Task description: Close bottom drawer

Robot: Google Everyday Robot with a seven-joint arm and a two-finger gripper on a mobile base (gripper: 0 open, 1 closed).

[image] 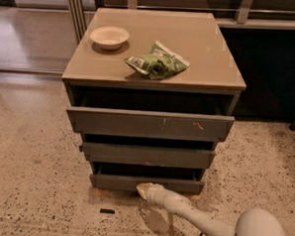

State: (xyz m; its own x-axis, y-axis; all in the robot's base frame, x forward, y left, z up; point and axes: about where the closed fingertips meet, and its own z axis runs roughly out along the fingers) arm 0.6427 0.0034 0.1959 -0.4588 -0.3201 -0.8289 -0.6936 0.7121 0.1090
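Note:
The bottom drawer [119, 182] is the lowest of three dark grey-brown drawers in the cabinet. It stands pulled out a little, with a plain flat front. My gripper [143, 190] is at the end of the white arm that reaches in from the lower right. Its pale tip rests against the lower middle of the bottom drawer's front, just above the floor.
The middle drawer [148, 155] and the wide top drawer [149, 124] with pale scratches also stand partly open. A white bowl [109, 37] and a green snack bag [158, 63] lie on the cabinet top [210, 54]. A small dark scrap [107, 211] lies on the speckled floor.

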